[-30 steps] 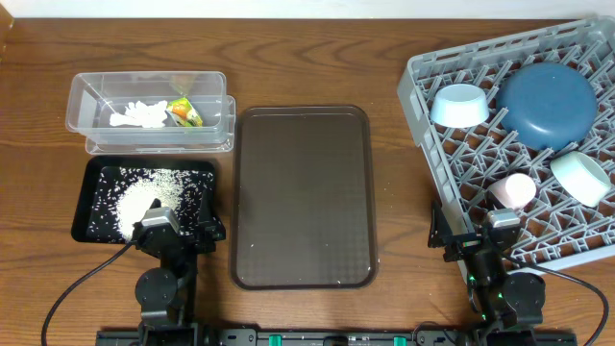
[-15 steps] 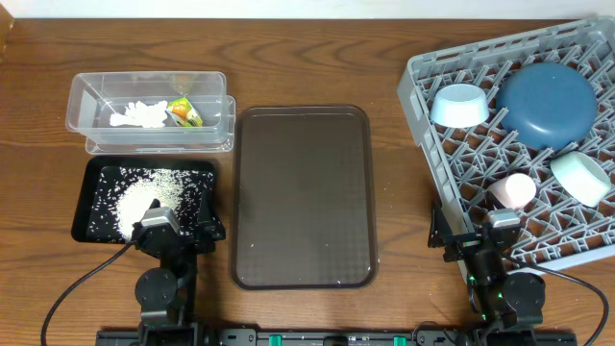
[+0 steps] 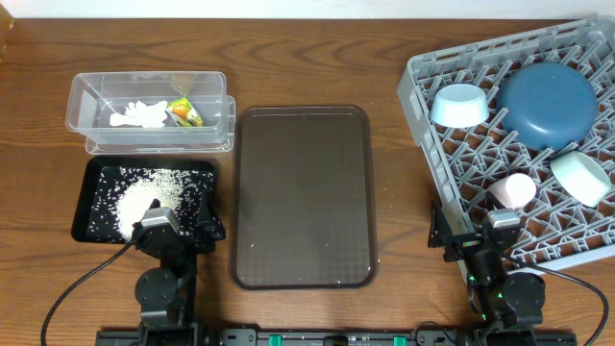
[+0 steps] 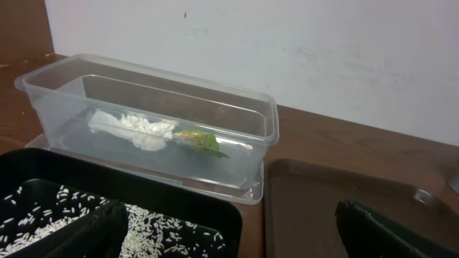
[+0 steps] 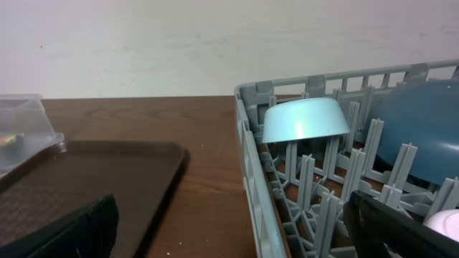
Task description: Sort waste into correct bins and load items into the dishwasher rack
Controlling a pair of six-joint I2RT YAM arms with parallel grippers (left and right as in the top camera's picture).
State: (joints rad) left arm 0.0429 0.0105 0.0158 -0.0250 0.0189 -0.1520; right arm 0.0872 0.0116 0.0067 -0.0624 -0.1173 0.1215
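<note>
Plainly, wooden table [image 3: 317,58], white wall [image 4: 301,43] behind — left gripper [image 4: 229,240] and right gripper [image 5: 229,229] spread, empty.

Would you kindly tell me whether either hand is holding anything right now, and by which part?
Nothing is held: the left hand and the right hand are both open and empty.

The rack [image 3: 468,159] is grey lattice; the plate [image 3: 546,104] dark blue, the dish [image 3: 459,106] light blue, the bowl [image 3: 580,177] mint-white, the cup [image 3: 514,190] pink; white grains [image 3: 135,200] speckle the black tray [image 3: 81,213].
</note>
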